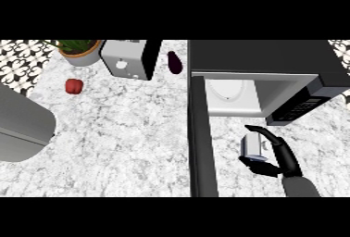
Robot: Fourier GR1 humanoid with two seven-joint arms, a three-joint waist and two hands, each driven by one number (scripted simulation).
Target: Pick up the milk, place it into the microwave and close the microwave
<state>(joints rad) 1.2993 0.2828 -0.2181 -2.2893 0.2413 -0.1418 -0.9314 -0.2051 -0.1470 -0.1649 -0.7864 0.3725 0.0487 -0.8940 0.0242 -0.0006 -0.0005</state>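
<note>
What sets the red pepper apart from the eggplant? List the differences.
The pepper is red and squat; the eggplant is dark purple and elongated. The pepper lies left of the toaster; the eggplant sits between toaster and microwave. Both rest on the marble counter.

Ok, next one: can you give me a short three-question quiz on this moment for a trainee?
1. True or false: the microwave has its door shut.
2. Which robot hand is around the milk carton? A: left. B: right.
3. Fill in: the red bell pepper lies on the counter to the ____ of the toaster.
Key: 1 false, the door stands open; 2 B; 3 left.
</note>
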